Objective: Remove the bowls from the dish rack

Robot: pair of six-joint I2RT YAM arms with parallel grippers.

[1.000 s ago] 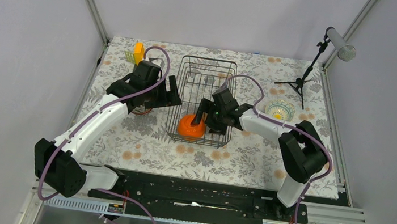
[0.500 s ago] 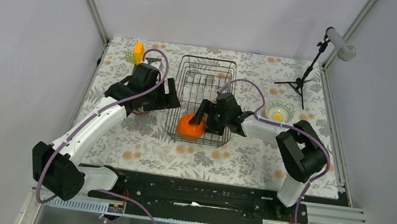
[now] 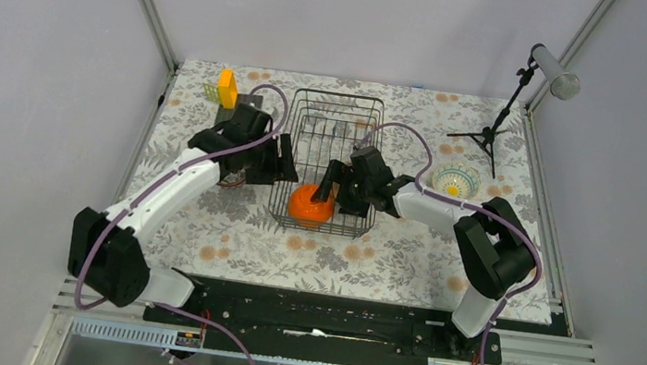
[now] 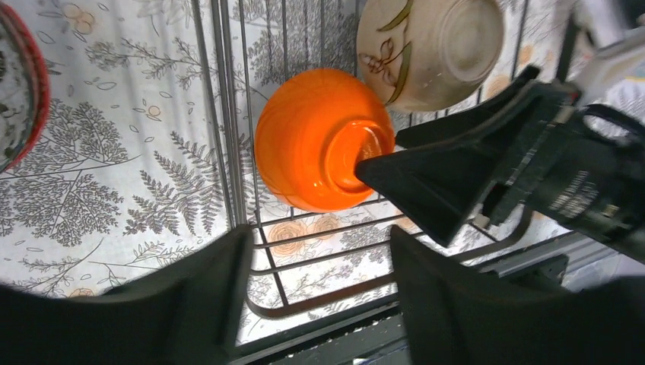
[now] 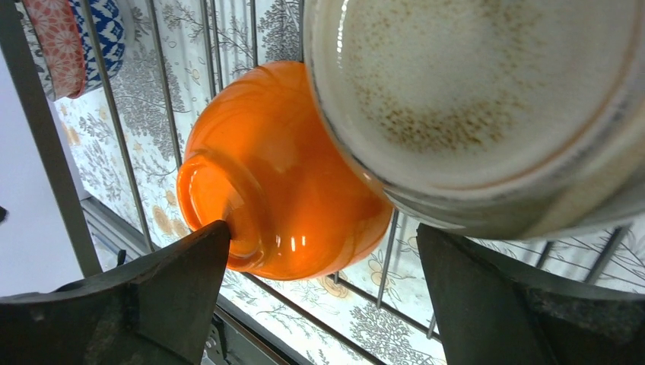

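**Grasp stage.** The orange bowl (image 5: 281, 190) lies tipped at the near end of the rack (image 3: 339, 97), beside a cream bowl (image 5: 471, 91). The right gripper (image 5: 323, 232), spread wide, straddles it, one finger at its foot. The left gripper (image 4: 319, 243) is spread and empty. The next move likely calls for closing, then lifting clear of the wires.

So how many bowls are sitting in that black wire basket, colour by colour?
Glossy orange ceramic bowl: 1
Cream ceramic bowl with brown leaf painting: 1
Total visible in the black wire basket: 2
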